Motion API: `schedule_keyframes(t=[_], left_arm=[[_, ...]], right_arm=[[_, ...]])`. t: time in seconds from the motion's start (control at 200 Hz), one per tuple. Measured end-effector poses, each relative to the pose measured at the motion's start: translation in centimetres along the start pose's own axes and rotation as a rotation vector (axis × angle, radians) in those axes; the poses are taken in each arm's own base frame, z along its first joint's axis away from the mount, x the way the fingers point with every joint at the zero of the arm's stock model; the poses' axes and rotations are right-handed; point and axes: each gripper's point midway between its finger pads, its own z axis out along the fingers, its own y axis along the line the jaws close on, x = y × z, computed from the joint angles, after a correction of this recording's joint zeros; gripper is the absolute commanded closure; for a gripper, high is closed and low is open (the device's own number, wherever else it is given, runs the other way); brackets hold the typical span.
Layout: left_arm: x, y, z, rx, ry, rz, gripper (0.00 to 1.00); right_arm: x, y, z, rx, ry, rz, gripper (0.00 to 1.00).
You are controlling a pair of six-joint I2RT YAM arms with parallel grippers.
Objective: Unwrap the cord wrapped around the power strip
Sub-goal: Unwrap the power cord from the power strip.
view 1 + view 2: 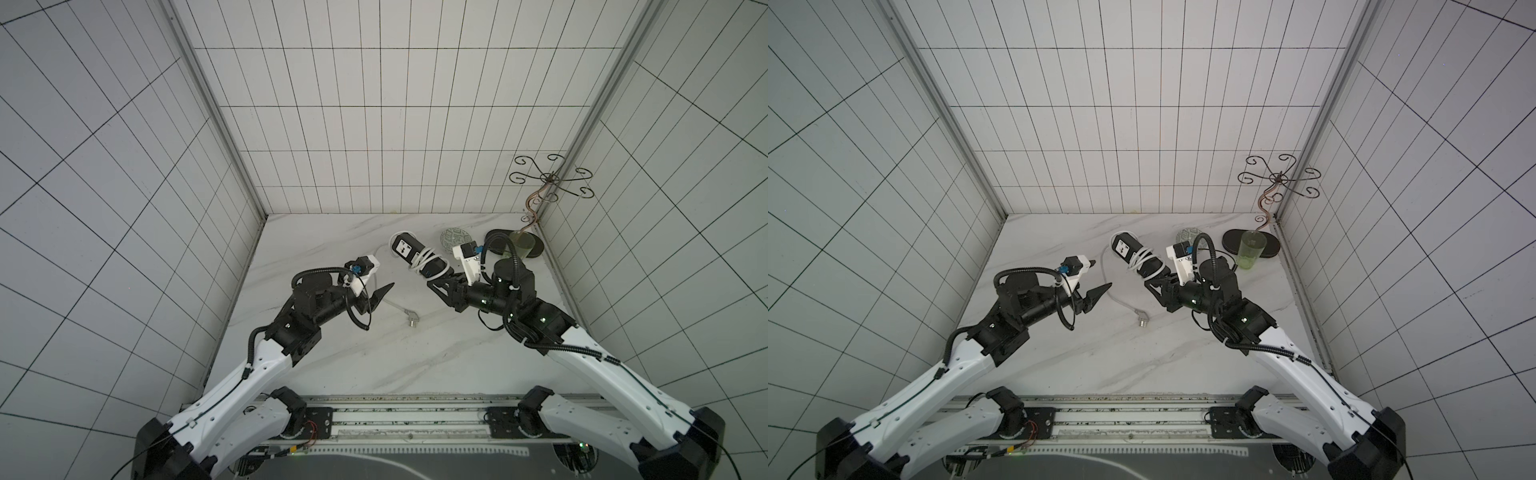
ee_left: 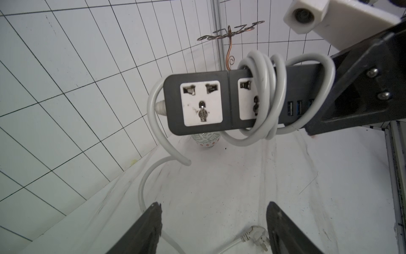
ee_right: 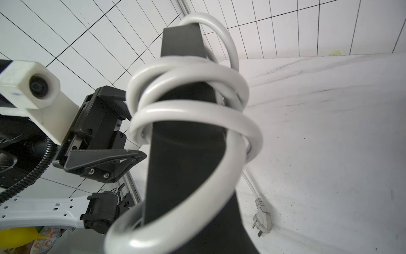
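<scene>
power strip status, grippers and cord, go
Right gripper shut on the power strip, held off the table. Left gripper open, empty. Cord has several loops on the strip, plug on the table. Nothing in the way.

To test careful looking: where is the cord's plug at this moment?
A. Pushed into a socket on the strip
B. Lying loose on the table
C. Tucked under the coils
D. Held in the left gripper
B: the plug lies on the table, clear of the open left gripper.
</scene>
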Motion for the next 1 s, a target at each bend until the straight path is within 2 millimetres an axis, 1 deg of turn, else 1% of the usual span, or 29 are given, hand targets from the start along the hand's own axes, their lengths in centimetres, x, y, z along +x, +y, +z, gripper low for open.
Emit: schedule_keyframes(t=[0.115, 0.27, 0.325, 0.39, 0.475, 0.64, 0.83, 0.9, 0.945, 0.999], left_arm=[[-0.5, 0.4, 1.2, -0.002, -0.04, -0.011, 0.26], [0.0, 1.0, 3.2, -0.006, -0.06, -0.045, 0.28], [0.4, 1.2, 3.8, -0.009, -0.058, -0.057, 0.32], [1.0, 1.3, 4.5, -0.01, -0.044, -0.07, 0.4], [1.8, 1.6, 5.2, -0.014, -0.016, -0.079, 0.49], [2.1, 1.9, 5.0, -0.036, 0.002, -0.096, 0.66], [1.5, 2.4, 4.5, -0.046, -0.016, -0.128, 0.77], [1.1, 2.2, 4.4, -0.032, -0.028, -0.149, 0.77], [0.9, 2.0, 4.4, -0.015, -0.036, -0.169, 0.71], [0.1, 1.6, 4.4, 0.013, -0.053, -0.195, 0.64]], right_arm=[[0.2, 0.7, -0.2, -0.03, 0.025, 0.001, 1.0], [0.7, 1.0, -0.4, -0.043, 0.057, 0.01, 1.0], [0.9, 1.1, -0.4, -0.044, 0.069, 0.015, 1.0], [0.9, 1.2, -0.6, -0.041, 0.089, 0.023, 1.0], [0.2, 1.6, -0.6, -0.041, 0.097, 0.027, 1.0], [-1.0, 2.6, -1.1, -0.058, 0.098, 0.027, 1.0], [-2.0, 3.7, -2.1, -0.066, 0.11, 0.047, 1.0], [-2.5, 4.1, -2.5, -0.068, 0.107, 0.06, 1.0], [-2.9, 4.4, -2.8, -0.069, 0.104, 0.075, 1.0], [-3.4, 4.8, -3.0, -0.071, 0.104, 0.101, 1.0]])
